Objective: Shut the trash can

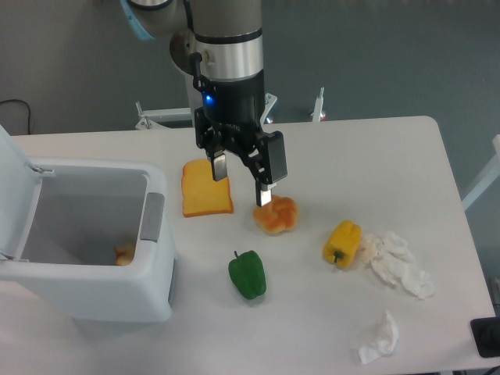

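Observation:
The trash can (117, 301) is a big white boxy bin at the front left of the table, standing open. Its lid (14, 183) is swung up on the left side, and a grey latch tab (151, 217) sits on the right rim. Something small and orange-yellow lies at the bottom inside. My gripper (242, 184) hangs over the middle of the table, to the right of the bin and well apart from it. It is open, with nothing between its fingers. One fingertip is above a slice of toast, the other just above a pastry.
A slice of toast (206, 189) and a round orange pastry (276, 216) lie under the gripper. A green pepper (248, 274) sits in front, a yellow pepper (342, 243) to the right, beside crumpled white tissue (398, 262). Another tissue (380, 337) lies near the front edge.

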You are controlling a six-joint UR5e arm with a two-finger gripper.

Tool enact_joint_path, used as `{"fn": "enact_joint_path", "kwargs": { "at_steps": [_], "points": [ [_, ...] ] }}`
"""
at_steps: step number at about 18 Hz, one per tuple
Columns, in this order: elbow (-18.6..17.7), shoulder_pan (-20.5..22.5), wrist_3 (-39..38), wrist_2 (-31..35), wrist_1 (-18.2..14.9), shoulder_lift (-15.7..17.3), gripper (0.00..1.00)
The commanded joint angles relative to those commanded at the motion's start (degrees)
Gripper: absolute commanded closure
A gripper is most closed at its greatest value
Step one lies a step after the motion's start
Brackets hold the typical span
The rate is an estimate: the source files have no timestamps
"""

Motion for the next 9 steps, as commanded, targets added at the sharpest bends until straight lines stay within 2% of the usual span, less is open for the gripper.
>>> {"fn": "enact_joint_path", "kwargs": {
  "at_steps": [6,9],
  "points": [
    [0.3,0.2,-0.4,-0.2,0.1,0.2,0.00],
    [0.5,0.5,0.0,-3.0,0.3,0.3,0.00]
  ]
}}
